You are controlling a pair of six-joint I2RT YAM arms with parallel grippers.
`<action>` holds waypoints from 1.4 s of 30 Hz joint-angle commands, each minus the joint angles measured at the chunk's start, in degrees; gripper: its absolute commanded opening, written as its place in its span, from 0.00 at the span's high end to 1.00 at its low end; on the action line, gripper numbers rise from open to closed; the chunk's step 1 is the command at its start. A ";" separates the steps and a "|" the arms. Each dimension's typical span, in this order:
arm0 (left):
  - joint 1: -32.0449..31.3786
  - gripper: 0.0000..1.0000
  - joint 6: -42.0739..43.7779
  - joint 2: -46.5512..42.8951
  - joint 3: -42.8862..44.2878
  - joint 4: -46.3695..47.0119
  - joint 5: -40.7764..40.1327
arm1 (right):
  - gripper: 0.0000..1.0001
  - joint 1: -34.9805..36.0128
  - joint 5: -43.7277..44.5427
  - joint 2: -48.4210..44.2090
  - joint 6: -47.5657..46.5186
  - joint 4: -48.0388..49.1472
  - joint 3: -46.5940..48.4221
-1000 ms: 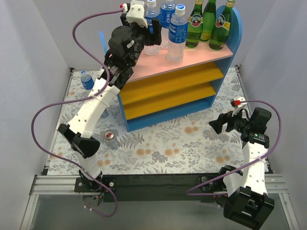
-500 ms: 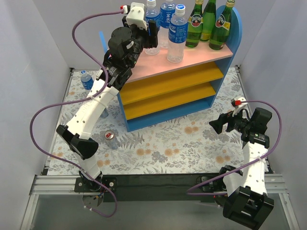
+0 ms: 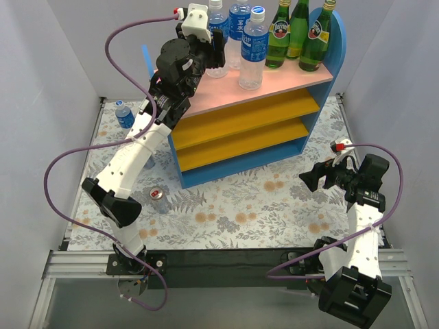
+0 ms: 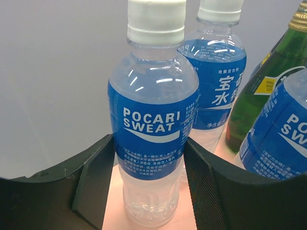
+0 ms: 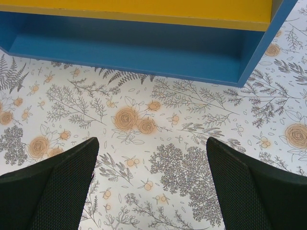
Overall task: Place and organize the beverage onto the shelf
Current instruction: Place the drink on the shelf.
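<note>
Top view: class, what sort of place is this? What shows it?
Likely a lab robot cell: plain walls around a floral mat, two bolted arms, one shelf.

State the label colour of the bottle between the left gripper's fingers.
Blue with white lettering on the bottle; clearest in left wrist view.

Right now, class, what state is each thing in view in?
left gripper: shut on the Pocari Sweat bottle
Pocari Sweat bottle: capped, upright on the pink top board
right gripper: open, empty, over the mat
green bottles: upright on that board
can: upright on the mat
loose bottle: on the mat
</note>
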 commanded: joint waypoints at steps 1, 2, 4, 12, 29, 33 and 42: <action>0.96 0.52 0.81 -0.22 0.50 -0.35 -1.97 | 0.02 -0.54 -1.37 0.00 -0.32 1.79 -0.26; 0.96 0.52 0.81 -0.13 0.50 -0.35 -1.97 | 0.02 -0.54 -1.46 0.00 -0.32 1.71 -0.26; 1.22 0.52 0.81 -0.04 0.50 -0.35 -1.89 | 0.02 -0.63 -1.46 -0.09 -0.32 1.79 -0.26; 1.49 0.52 0.55 0.05 0.50 -0.26 -1.27 | 0.02 -0.80 -1.64 0.09 -0.32 1.71 -0.26; 1.49 0.32 -5.42 -7.76 0.51 -1.14 6.64 | 0.02 -0.98 -2.34 0.00 -0.75 1.53 -0.34; 1.49 0.32 -6.65 -10.76 -1.34 -1.49 8.66 | 0.01 -1.07 -2.69 -0.09 -1.02 1.44 -0.34; 1.49 0.32 -5.52 -20.15 -5.21 -1.93 4.91 | 0.02 -1.16 -3.92 -0.62 -2.25 0.83 -0.43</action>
